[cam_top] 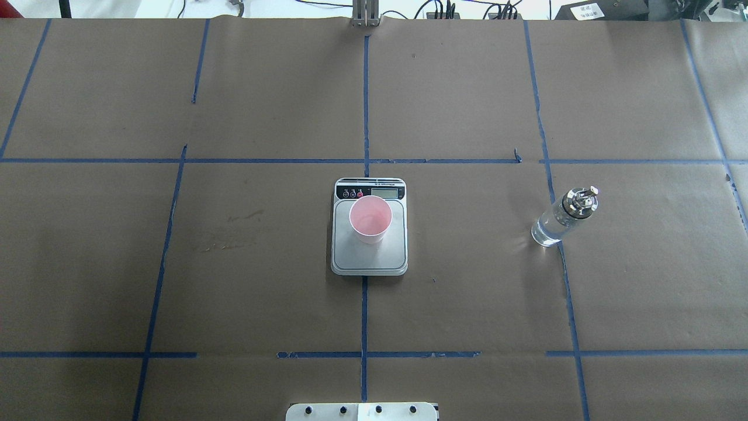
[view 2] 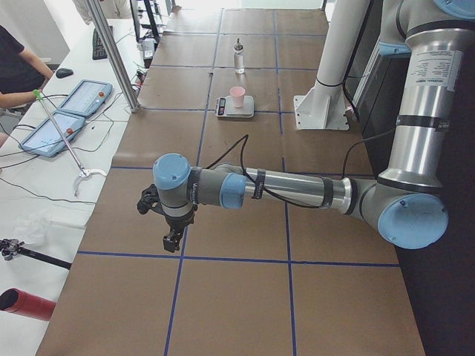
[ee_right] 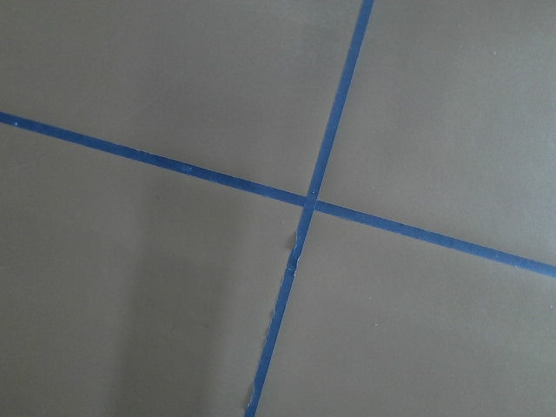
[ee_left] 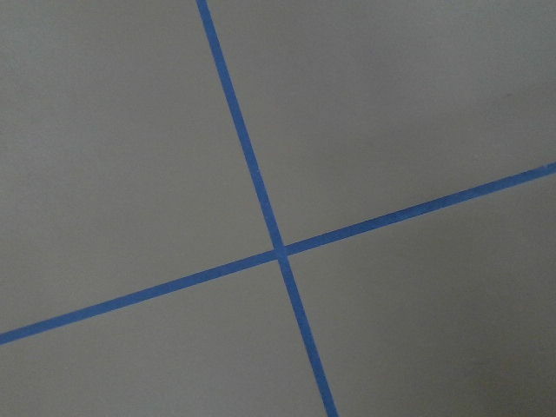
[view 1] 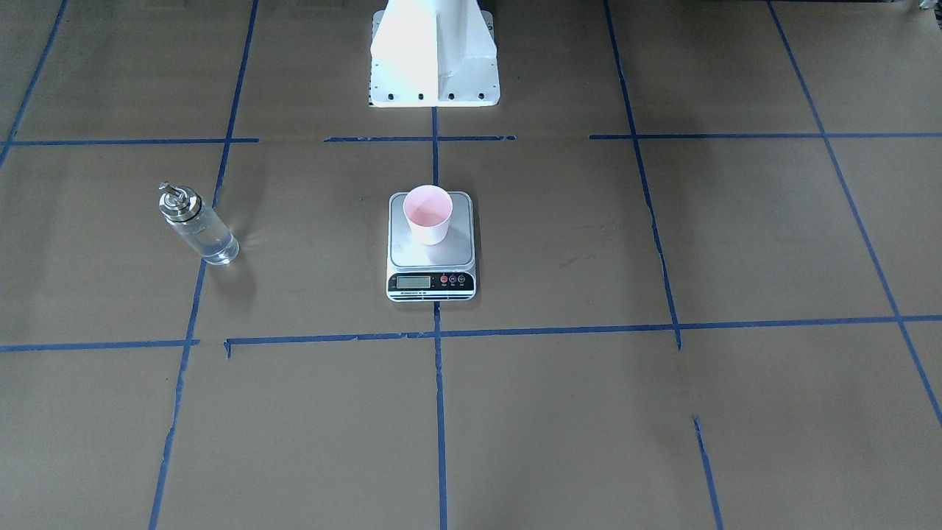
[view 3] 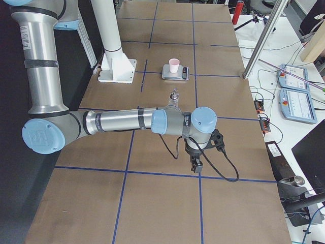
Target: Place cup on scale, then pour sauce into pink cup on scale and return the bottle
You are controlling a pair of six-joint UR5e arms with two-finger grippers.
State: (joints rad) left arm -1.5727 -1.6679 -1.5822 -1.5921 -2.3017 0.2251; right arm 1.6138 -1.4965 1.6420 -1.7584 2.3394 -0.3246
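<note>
1. Two task things are seen together at the middle of the counter [cam_top: 263, 292]: the cup [cam_top: 370, 219] is stood upright on the scale [cam_top: 369, 260], on the half of the plate nearer the display.
2. The bottle [cam_top: 564, 217] is set upright on the counter, well apart from the scale on the robot's right side, just beside a blue tape line [cam_top: 569, 304].
3. The left gripper [view 2: 172, 241] is held above the counter, far from the scale on the robot's left side; whether its fingers are spread or pressed together cannot be told.
4. The right gripper [view 3: 195, 165] is held above the counter, farther from the scale than the bottle is; the state of its fingers cannot be told either.
</note>
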